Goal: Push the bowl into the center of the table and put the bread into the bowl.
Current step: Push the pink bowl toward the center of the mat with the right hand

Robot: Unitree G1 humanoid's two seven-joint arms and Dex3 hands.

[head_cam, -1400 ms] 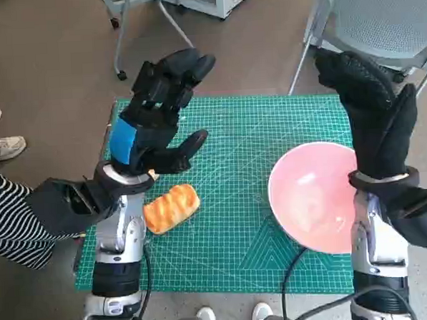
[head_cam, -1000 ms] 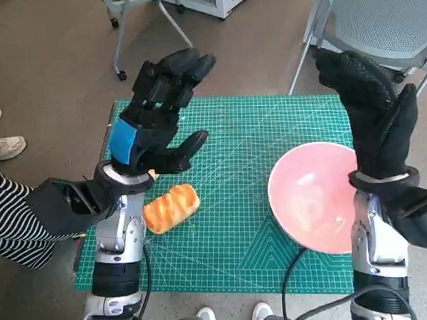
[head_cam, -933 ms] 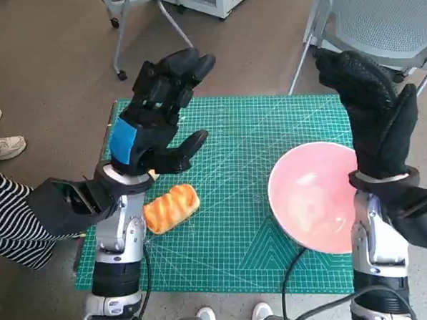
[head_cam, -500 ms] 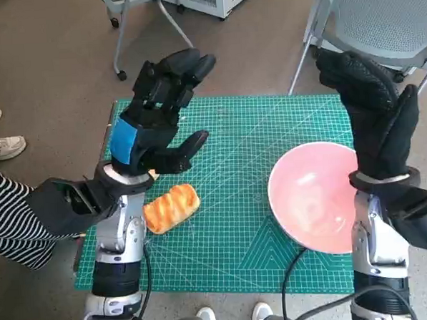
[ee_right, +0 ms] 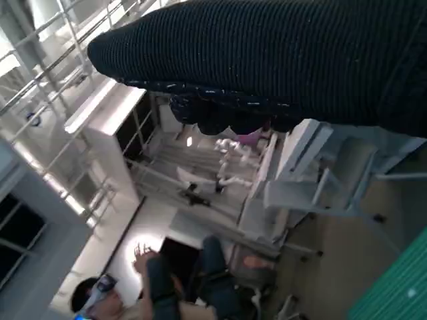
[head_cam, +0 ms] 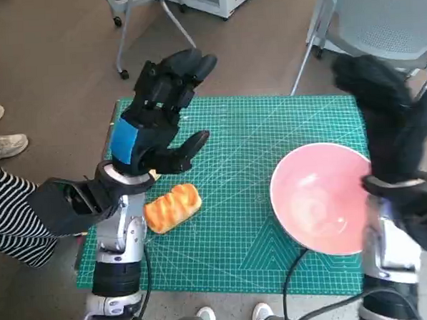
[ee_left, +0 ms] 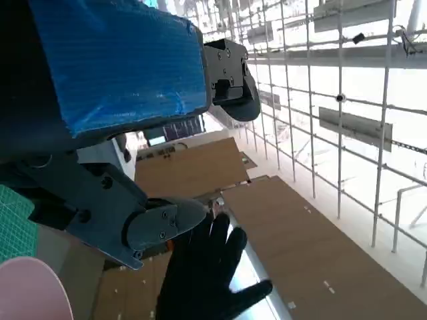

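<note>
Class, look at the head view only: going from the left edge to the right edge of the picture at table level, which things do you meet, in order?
Striped sleeve → bread → pink bowl → right robot hand, blurred, raised beside the bowl's right rim.

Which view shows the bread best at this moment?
The head view: the whole bread lies in plain sight on the green mat, below the raised left hand. The left wrist view and the right wrist view point up into the room and show none of it.
</note>
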